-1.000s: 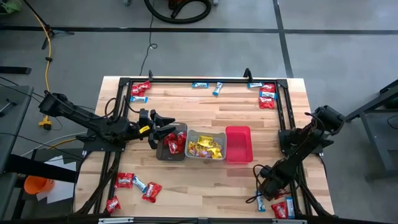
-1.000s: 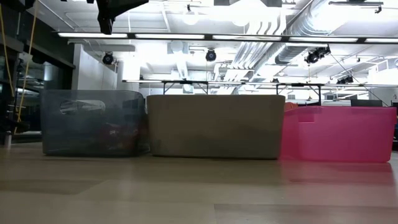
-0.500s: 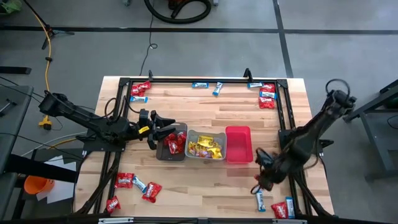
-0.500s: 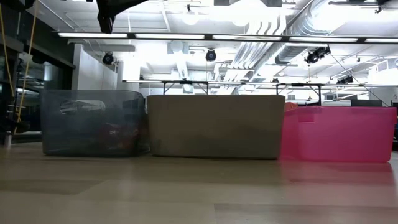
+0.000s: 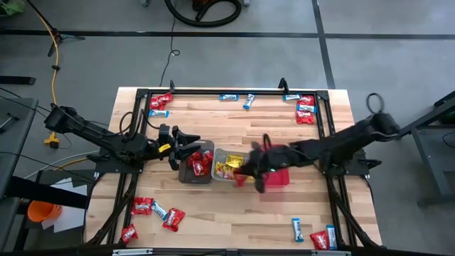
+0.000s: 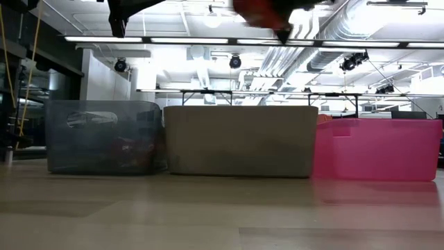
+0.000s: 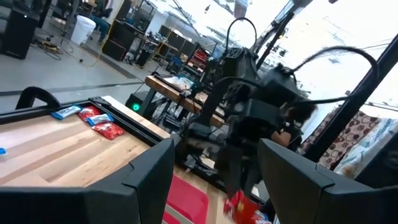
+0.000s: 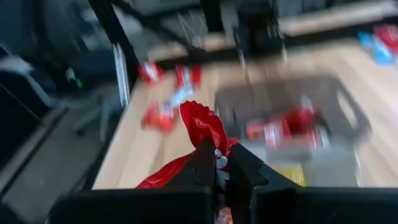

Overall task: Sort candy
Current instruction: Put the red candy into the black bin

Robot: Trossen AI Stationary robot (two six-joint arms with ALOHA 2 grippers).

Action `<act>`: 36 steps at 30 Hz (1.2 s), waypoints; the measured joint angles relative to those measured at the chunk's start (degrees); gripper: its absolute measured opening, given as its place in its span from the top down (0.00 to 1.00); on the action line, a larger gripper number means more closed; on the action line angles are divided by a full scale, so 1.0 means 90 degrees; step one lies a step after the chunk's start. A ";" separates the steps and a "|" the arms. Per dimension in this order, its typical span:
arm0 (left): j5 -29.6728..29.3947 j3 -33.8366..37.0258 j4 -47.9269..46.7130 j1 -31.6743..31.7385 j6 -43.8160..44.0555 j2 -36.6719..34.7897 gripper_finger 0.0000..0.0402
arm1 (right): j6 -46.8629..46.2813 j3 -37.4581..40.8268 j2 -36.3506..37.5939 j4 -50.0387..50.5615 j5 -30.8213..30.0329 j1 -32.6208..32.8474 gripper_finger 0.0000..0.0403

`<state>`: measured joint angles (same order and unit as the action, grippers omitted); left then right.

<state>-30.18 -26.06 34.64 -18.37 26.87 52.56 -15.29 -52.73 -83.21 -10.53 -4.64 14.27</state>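
The table (image 5: 234, 213) is lying under both arms, its pale planks ringed by a black frame. Grey floor is showing around it from above, and the low view is looking across to a bright room with ceiling lights and pipes.

Three bins are sitting side by side at mid-table: a grey bin (image 5: 195, 167) holding red candy, a middle bin (image 5: 225, 153) holding yellow candy, and a pink bin (image 5: 277, 178). In the low view their walls are hiding whatever is inside, apart from a faint red shape through the grey one.

The right arm is stretching across the pink bin, with the right gripper (image 5: 250, 171) blurred over the edge of the middle bin. Its own camera is showing the fingers (image 8: 205, 167) pinched together on a red packet (image 8: 200, 124), though everything beyond is smeared. In the low view only a blurred red-and-dark shape is showing at the upper edge.

The left gripper (image 5: 186, 151) is hanging beside the grey bin with its fingers spread apart and nothing between them.

Loose candy is lying in clusters: red and blue pieces (image 5: 159, 104) at the far left corner, blue bars (image 5: 238, 99) along the far edge, red packets (image 5: 306, 110) at the far right, a red-and-blue group (image 5: 153, 211) near left, and two blue bars with a red packet (image 5: 316, 233) near right, close to the picture edge
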 joint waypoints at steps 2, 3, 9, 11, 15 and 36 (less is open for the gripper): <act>-0.0021 0.0000 0.0002 0.0000 -0.0002 -0.0002 0.46 | 0.0268 -0.0175 -0.0514 -0.0835 0.0343 -0.0253 0.99; -0.0024 0.0000 0.0006 0.0000 -0.0002 -0.0002 0.46 | 0.0354 -0.0308 -0.0743 -0.1080 0.0449 -0.0345 0.99; -0.0246 0.0000 0.0271 0.0002 -0.0021 -0.0007 0.46 | 0.0860 -0.1616 -0.2156 -0.1231 0.0553 -0.0603 0.99; -0.0290 -0.0002 0.0363 0.0005 -0.0168 -0.0007 0.46 | 0.1041 -0.2039 -0.2604 -0.1204 0.0557 -0.0648 0.99; -0.0317 -0.0002 0.0617 0.0002 -0.0384 -0.0010 0.46 | 0.1054 -0.2762 -0.3264 -0.1098 0.0575 -0.0742 0.99; -0.0320 -0.0002 0.0667 0.0002 -0.0459 -0.0012 0.46 | 0.0804 -0.3519 -0.3704 -0.0125 0.0075 -0.0921 0.44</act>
<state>-33.06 -26.09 40.64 -18.35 22.74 52.45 -8.05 -84.40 -116.54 -11.66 -3.97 5.98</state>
